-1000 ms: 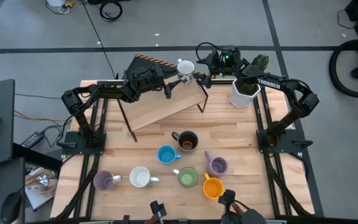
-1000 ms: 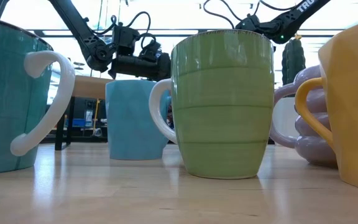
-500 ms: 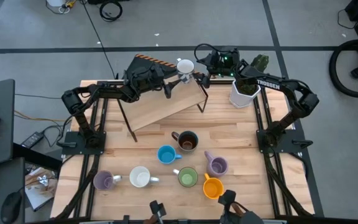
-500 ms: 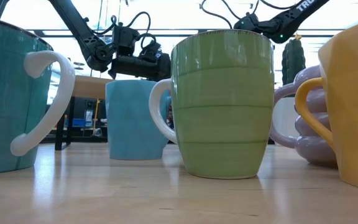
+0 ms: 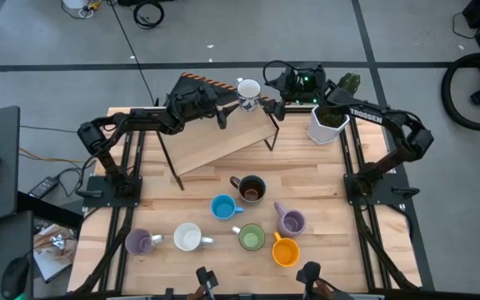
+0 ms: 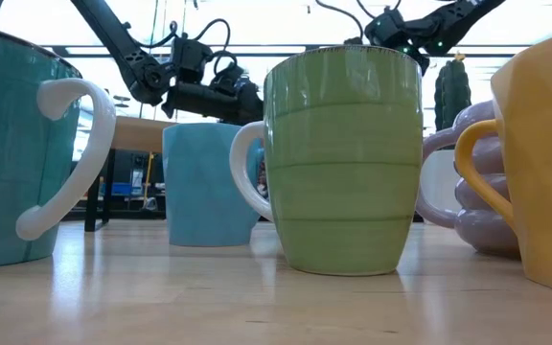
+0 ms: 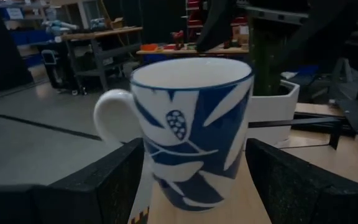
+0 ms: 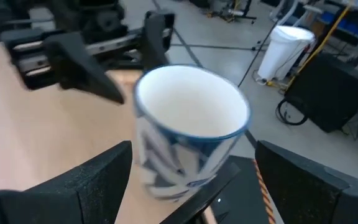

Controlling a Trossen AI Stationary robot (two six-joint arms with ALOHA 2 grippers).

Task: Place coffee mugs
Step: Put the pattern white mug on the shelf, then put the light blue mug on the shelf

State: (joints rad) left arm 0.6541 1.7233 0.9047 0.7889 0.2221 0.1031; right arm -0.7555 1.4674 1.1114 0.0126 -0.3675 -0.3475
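**Fig. White-and-blue mug parked at 12 o'clock; right arm lifting away.**
The white-and-blue mug [image 5: 248, 87] stands atop the level shelf [image 5: 215, 137]. The left end effector [image 7: 194, 177] and right end effector [image 8: 188, 180] are both spread and flank it without pinching. The right one has risen since a moment ago, so this placement is probably finished. Seven mugs wait toward 6 o'clock on the counter [image 5: 323, 183]. The right arm reads "TROSSEN" [image 5: 363, 114].

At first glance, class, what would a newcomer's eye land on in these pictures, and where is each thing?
First, the white-and-blue mug on the far end of the level wooden shelf at the table's far side, with the left gripper and right gripper open on either side of it. Next, the seven mugs clustered near the front edge, the green mug looming largest in the low view.
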